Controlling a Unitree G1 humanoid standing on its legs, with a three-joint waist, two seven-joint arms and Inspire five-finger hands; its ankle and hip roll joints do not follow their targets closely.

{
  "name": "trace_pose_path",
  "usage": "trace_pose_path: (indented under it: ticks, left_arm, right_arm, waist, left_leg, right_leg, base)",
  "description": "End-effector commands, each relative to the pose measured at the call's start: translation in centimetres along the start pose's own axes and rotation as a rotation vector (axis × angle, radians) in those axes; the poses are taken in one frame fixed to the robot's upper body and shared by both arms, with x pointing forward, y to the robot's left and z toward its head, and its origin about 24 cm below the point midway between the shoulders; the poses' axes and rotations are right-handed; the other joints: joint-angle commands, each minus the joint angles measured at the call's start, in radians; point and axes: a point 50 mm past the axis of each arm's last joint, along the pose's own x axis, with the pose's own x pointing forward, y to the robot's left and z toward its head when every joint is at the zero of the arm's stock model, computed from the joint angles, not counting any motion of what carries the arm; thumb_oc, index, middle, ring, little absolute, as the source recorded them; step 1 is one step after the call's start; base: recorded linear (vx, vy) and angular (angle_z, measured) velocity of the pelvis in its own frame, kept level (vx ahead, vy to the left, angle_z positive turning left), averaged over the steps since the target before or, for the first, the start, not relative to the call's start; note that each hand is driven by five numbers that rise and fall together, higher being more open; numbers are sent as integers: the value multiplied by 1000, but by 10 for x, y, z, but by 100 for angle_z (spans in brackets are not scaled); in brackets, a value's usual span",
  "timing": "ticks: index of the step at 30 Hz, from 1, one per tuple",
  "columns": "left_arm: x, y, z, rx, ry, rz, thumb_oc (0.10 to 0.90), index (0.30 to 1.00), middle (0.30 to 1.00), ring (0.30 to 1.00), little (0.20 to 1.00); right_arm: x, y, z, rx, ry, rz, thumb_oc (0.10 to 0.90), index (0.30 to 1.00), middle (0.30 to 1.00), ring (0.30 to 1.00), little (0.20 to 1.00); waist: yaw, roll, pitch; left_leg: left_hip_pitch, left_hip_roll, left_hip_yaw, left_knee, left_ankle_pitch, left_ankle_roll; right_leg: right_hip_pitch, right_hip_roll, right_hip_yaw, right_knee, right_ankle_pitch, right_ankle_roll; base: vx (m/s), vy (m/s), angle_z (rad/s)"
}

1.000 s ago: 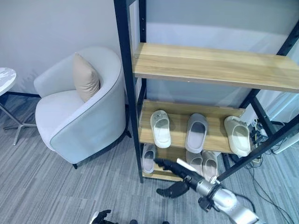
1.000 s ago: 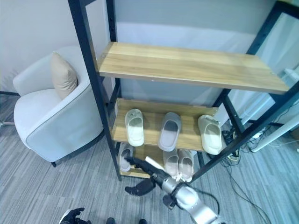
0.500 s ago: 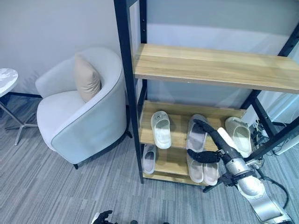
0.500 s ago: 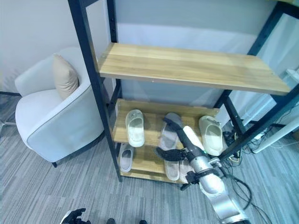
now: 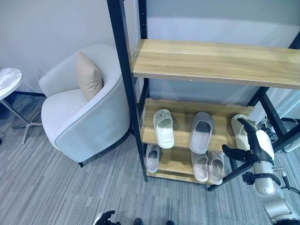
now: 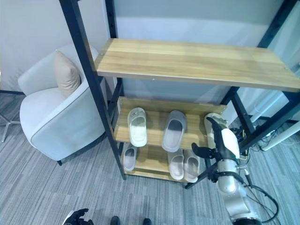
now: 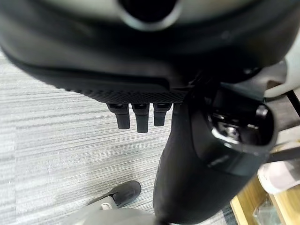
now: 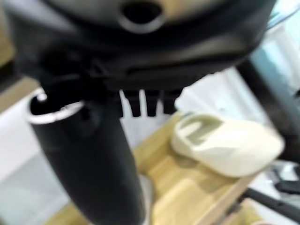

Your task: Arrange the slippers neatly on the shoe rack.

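Observation:
On the shoe rack's [image 5: 123, 93] middle shelf lie a white slipper [image 5: 163, 128], a grey slipper [image 5: 201, 131] and, at the right end, a cream slipper [image 8: 229, 143]. The bottom shelf holds a single grey slipper [image 5: 152, 158] on the left and a pale pair [image 5: 207, 166] side by side. My right hand [image 5: 251, 139] is open, fingers straight, just in front of the cream slipper [image 5: 236, 123] and partly covering it, holding nothing. My left hand [image 5: 105, 218] hangs open and low over the carpet, with its fingers [image 7: 136, 117] relaxed.
A pale armchair [image 5: 89, 126] with a beige cushion [image 5: 89, 75] stands close to the rack's left post. A small round table [image 5: 7, 82] is at the far left. The wide top shelf [image 5: 215, 63] juts out above the middle one. Grey carpet [image 5: 70, 192] lies in front.
My right hand rose from the rack's bottom left, passed the grey slipper on the middle shelf, and now sits at the cream slipper on the right. The camera shifted slightly.

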Motion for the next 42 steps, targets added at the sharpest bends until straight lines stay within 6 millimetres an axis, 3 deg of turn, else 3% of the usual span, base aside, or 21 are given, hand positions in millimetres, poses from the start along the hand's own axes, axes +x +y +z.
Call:
trace_pose_path:
  ticks: [1, 7, 16, 21, 25, 31, 33, 35, 38, 42]
  left_arm:
    - [2, -4, 5, 49, -5, -34, 800, 900, 900, 900, 900]
    - [2, -3, 3, 41, -2, -28, 800, 900, 900, 900, 900]
    - [1, -3, 3, 47, -14, -35, 800, 900, 900, 900, 900]
    - [2, 1, 2, 48, -12, -23, 800, 900, 900, 900, 900]
    - [4, 12, 8, -51, -30, 20, 800, 900, 900, 900, 900]
    - [3, 12, 6, -48, -27, 23, 800, 900, 900, 900, 900]
    - [4, 12, 9, -42, -35, 28, 800, 900, 900, 900, 900]
    - [5, 14, 13, -54, -46, 35, 800, 900, 900, 900, 900]
    - [6, 16, 23, -59, -91, 45, 800, 900, 900, 900, 900]
    - [7, 16, 29, -51, -115, 49, 800, 900, 900, 900, 900]
  right_arm:
    - [37, -40, 58, 269, -216, -230, 800, 900, 900, 900, 900]
    - [39, -37, 60, 358, -215, -219, 800, 900, 900, 900, 900]
    - [54, -46, 60, 288, -200, -212, 800, 900, 900, 900, 900]
    - [70, -53, 78, 316, -236, -219, 800, 900, 900, 900, 900]
    - [74, -59, 79, 349, -232, -226, 800, 900, 900, 900, 900]
    - [76, -67, 78, 334, -230, -248, 800, 900, 900, 900, 900]
    - [79, -68, 77, 402, -214, -271, 800, 900, 900, 900, 900]
    - [81, -74, 76, 431, -200, -310, 800, 900, 900, 900, 900]
    - [86, -95, 74, 342, -193, -377, 800, 900, 900, 900, 900]
    - [90, -108, 76, 284, -187, -424, 800, 900, 900, 900, 900]
  waist:
    - [29, -45, 16]
    - [36, -45, 16]
    - [52, -44, 28]
    - [55, -37, 46]
    - [61, -36, 61]
    - [67, -37, 75]
    - [68, -39, 94]
    - [70, -40, 104]
    - [73, -38, 113]
    - [74, -37, 120]
  left_leg:
    - [60, -1, -30, 18, -128, -8]
    - [61, -1, -39, 15, -127, -9]
    - [46, -5, -51, 10, -129, -11]
    - [6, -11, -54, 8, -115, -15]
    - [-29, -15, -61, 8, -101, -21]
    - [-58, -16, -76, 7, -90, -29]
    - [-88, -19, -83, 7, -81, -35]
    - [-119, -21, -84, 8, -70, -41]
    - [-163, -21, -79, 7, -56, -48]
    - [-182, -22, -82, 7, -50, -51]
  right_leg:
    - [43, -33, -1, 13, -82, 73]
    - [43, -34, -11, 13, -84, 70]
    - [30, -35, -28, 13, -90, 74]
    - [-8, -39, -37, 13, -84, 76]
    - [-37, -42, -55, 13, -80, 75]
    - [-57, -45, -77, 13, -79, 74]
    - [-83, -49, -89, 13, -72, 76]
    - [-112, -51, -97, 13, -63, 77]
    - [-153, -55, -110, 13, -54, 81]
    - [-168, -58, -114, 13, -51, 82]
  base:
    - [36, -3, -2]
    - [25, -1, 8]
    - [18, -1, 4]
    - [-29, 13, 2]
    - [-39, 8, 20]
    - [-15, 8, 17]
    - [-88, 1, 20]
    - [-61, 2, 18]
    - [-40, 18, 17]
    - [-20, 19, 8]
